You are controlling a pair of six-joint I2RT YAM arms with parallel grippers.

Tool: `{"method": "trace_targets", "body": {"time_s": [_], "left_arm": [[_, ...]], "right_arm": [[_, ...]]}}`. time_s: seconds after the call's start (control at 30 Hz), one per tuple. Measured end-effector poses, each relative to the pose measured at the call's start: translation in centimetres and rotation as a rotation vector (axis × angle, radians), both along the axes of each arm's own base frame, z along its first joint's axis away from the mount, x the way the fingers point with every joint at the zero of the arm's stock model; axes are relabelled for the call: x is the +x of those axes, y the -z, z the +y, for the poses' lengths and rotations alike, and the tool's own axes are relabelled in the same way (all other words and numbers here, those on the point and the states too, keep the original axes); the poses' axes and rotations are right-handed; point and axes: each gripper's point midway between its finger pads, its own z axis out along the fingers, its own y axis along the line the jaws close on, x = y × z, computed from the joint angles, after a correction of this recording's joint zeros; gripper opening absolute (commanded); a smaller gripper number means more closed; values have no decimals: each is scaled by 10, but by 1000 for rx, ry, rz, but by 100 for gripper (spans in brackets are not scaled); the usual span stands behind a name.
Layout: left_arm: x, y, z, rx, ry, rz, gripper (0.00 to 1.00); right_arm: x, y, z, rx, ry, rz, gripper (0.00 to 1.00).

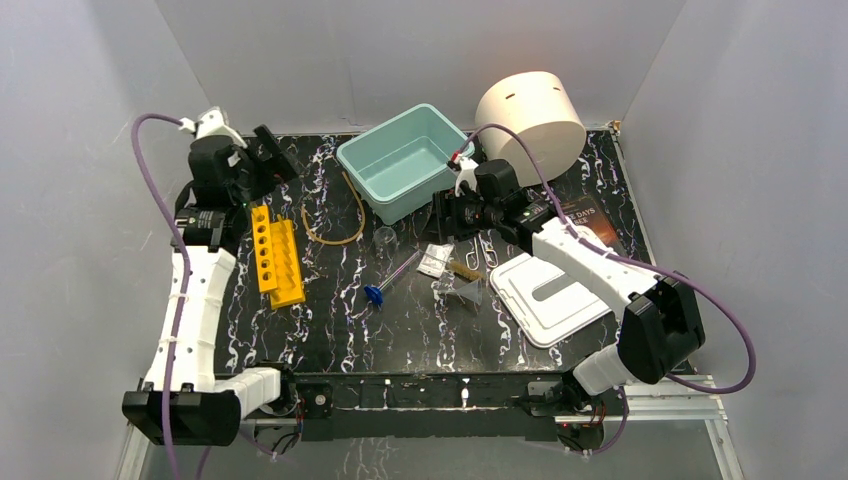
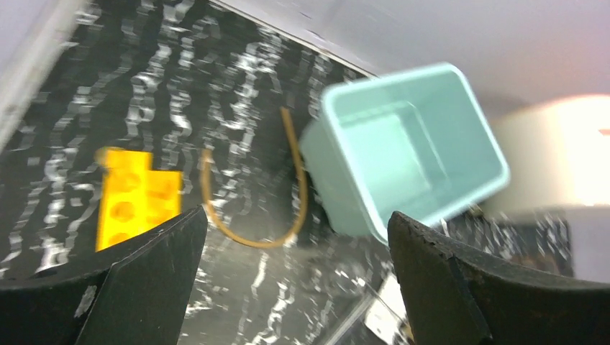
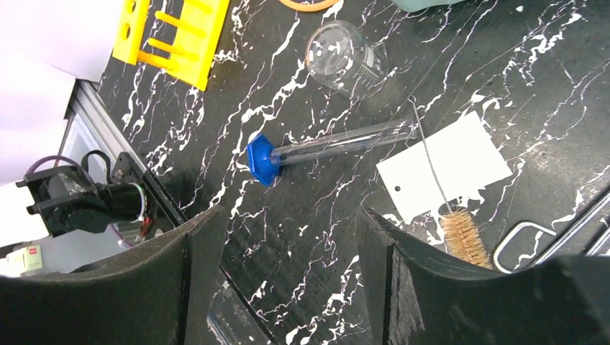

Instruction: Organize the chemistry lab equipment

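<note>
The blue-capped clear tube (image 1: 392, 278) (image 3: 338, 144) lies mid-table, with the tiny glass beaker (image 1: 385, 238) (image 3: 344, 57) upright just beyond it. The flat packet (image 1: 434, 260) (image 3: 446, 169), the bristle brush (image 1: 465, 268) (image 3: 464, 237) and the clear funnel (image 1: 462, 292) sit to the tube's right. The amber tubing (image 1: 335, 215) (image 2: 259, 244) curves beside the teal bin (image 1: 368, 160) (image 2: 338, 187). My left gripper (image 1: 272, 150) (image 2: 295, 280) hangs open and empty, high at the far left. My right gripper (image 1: 445, 215) (image 3: 288, 280) is open above the packet area, holding nothing.
A yellow rack (image 1: 277, 262) (image 2: 133, 194) (image 3: 176, 36) lies at the left. A white lid (image 1: 550, 295) rests under the right arm. At the back right are a big cream cylinder (image 1: 530, 112) and a dark book (image 1: 590, 222). Metal wire loops (image 3: 547, 237) lie by the brush.
</note>
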Motion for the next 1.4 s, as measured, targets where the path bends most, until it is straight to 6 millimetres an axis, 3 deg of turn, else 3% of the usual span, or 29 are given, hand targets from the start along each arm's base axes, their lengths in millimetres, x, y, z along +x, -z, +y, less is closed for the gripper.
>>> {"method": "trace_targets", "body": {"time_s": [0.23,0.43,0.53,0.67,0.77,1.07,1.23,1.4], "left_arm": [[-18,0,-93,-63,338,18,93],[-50,16,-127,-90,498,39,82],[-64,40,-146,-88,591,81,78],[-81,95,-170,-57,708,202,65],[-92,131,-183,-23,766,294,62],[-99,208,-202,69,809,495,58],[-100,251,-207,107,809,621,51],[-101,277,-202,198,819,685,44]], "right_arm": [[7,3,-11,-49,67,-11,74],[7,-6,-30,-61,188,-25,73],[7,-4,-39,-71,256,-3,73],[6,9,-48,-96,335,59,73],[3,22,-55,-107,395,123,72],[-13,63,-70,-124,506,309,72],[-13,67,-71,-105,525,345,72],[-10,67,-71,-88,533,351,72]]}}
